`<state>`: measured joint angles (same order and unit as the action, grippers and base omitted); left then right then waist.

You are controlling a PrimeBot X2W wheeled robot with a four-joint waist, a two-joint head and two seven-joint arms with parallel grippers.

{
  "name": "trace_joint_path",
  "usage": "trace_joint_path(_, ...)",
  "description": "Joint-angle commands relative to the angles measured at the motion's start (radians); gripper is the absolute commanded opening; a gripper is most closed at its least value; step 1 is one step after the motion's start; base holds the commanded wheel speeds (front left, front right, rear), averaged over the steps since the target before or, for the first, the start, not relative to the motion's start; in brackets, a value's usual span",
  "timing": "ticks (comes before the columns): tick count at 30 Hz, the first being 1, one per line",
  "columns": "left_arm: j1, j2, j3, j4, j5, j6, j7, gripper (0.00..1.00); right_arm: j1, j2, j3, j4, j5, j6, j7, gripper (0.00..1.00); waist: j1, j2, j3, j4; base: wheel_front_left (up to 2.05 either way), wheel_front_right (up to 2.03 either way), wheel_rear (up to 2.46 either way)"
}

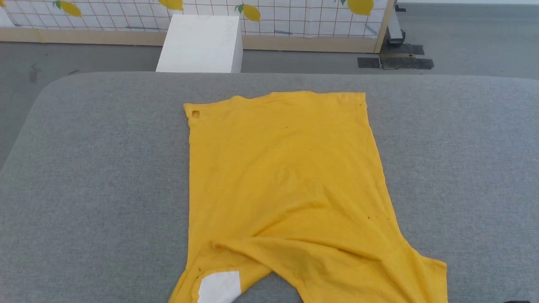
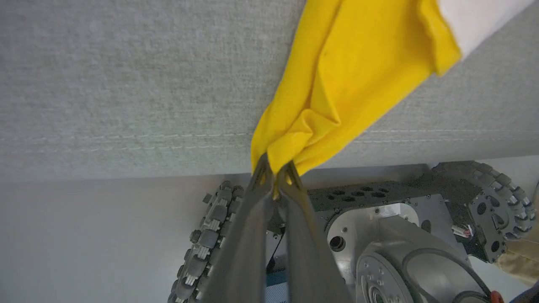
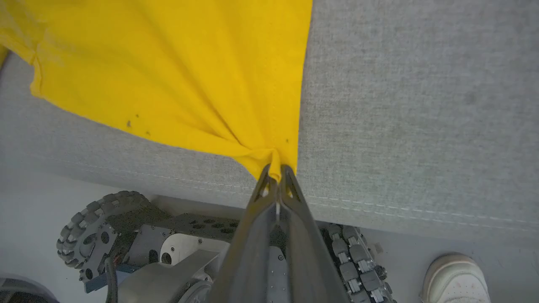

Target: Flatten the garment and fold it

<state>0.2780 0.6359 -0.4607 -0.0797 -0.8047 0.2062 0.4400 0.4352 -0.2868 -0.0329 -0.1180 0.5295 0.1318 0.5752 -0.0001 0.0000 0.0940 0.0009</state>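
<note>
The yellow garment lies plain side up on the grey table, its far part flat and its near part creased, with a white patch showing at the near left. My left gripper is shut on a bunched corner of the garment at the table's front edge. My right gripper is shut on another corner of the garment, also at the front edge, with the cloth pulled taut into folds.
A white box stands on the floor beyond the table, before a lemon-print partition. Below the table edge sit my wheeled base and its wheels. A person's white shoe stands beside the base.
</note>
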Motion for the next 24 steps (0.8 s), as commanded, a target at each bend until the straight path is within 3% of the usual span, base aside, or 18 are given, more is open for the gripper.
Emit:
trace_joint_path(1,0.022,0.013,0.006,-0.006,-0.012,0.009,0.008,0.00,0.018,-0.003,-0.009,-0.007,0.001,-0.001,0.018,0.00,0.0001,0.0000,-0.003,0.001,0.00,0.00,0.00)
trace_joint_path(10,0.003,-0.015,0.069,-0.093,-0.005,0.038,-0.100,0.00,-0.030,0.042,-0.046,-0.004,-0.080,-0.001,-0.058,0.00,0.0001,0.0000,-0.028,0.008,0.00,0.00,0.00)
trace_joint_path(11,0.000,-0.016,0.073,-0.109,-0.002,0.042,-0.106,0.00,-0.044,0.050,-0.047,0.005,-0.096,-0.001,-0.076,1.00,0.0001,0.0000,-0.032,0.009,0.00,0.00,0.00)
trace_joint_path(18,-0.011,-0.016,0.099,-0.239,0.016,0.075,-0.131,0.00,-0.142,0.078,-0.061,-0.035,-0.074,-0.001,-0.076,1.00,0.0001,0.0000,-0.021,0.021,0.00,0.00,0.00)
trace_joint_path(24,-0.033,-0.015,0.112,-0.331,0.049,0.094,-0.157,0.00,-0.374,-0.007,-0.115,-0.141,-0.075,-0.001,-0.033,1.00,0.0001,0.0000,0.065,0.041,0.00,0.00,0.00)
